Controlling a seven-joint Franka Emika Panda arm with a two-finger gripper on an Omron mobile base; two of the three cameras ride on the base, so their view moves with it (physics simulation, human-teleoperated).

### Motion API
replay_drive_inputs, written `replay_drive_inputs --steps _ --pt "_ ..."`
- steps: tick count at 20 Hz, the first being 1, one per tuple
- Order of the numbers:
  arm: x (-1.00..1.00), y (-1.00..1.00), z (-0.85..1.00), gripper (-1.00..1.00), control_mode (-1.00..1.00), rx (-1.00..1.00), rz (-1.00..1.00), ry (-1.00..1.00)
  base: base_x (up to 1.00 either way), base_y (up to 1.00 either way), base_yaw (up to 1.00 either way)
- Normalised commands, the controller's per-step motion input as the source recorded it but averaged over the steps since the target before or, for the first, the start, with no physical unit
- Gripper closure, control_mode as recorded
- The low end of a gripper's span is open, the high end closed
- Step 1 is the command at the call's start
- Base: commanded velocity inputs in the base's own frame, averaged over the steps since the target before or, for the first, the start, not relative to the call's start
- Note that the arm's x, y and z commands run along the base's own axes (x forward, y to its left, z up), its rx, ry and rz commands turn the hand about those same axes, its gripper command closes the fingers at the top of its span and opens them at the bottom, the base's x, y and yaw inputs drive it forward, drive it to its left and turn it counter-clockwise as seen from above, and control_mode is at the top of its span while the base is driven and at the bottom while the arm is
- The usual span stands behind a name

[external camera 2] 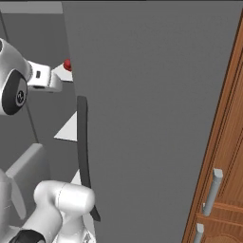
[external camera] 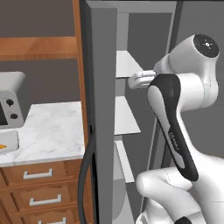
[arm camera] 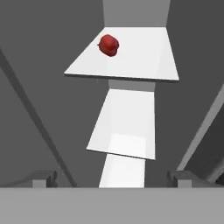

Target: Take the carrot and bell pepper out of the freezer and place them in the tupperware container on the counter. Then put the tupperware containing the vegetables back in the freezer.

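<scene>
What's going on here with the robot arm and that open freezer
The white arm is reaching into the open freezer, with its gripper held open and empty, jaws wide apart. A bell pepper sits on the top white shelf inside, ahead of the gripper and not yet touched. Out on the counter, the tupperware container at the left edge already has something orange in it, which looks like the carrot. So the pepper looks like the next thing to fetch.

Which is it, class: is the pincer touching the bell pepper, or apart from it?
Apart. The hand view shows the bell pepper alone on the top shelf, with the open pincer well back from it.
</scene>
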Motion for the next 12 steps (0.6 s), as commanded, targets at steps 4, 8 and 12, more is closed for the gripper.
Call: replay_drive_inputs --steps 4,8,12 --pt "0.71 0.08 0.05 -1.00 -1.00 0.00 0.00 0.00 0.00 0.00 0.00" --pt "0.58 0.13 0.04 -1.00 -1.00 0.00 0.00 0.00 0.00 0.00 0.00" --pt "0.54 0.08 0.04 -1.00 -1.00 0.00 0.00 0.00 0.00 0.00 0.00"
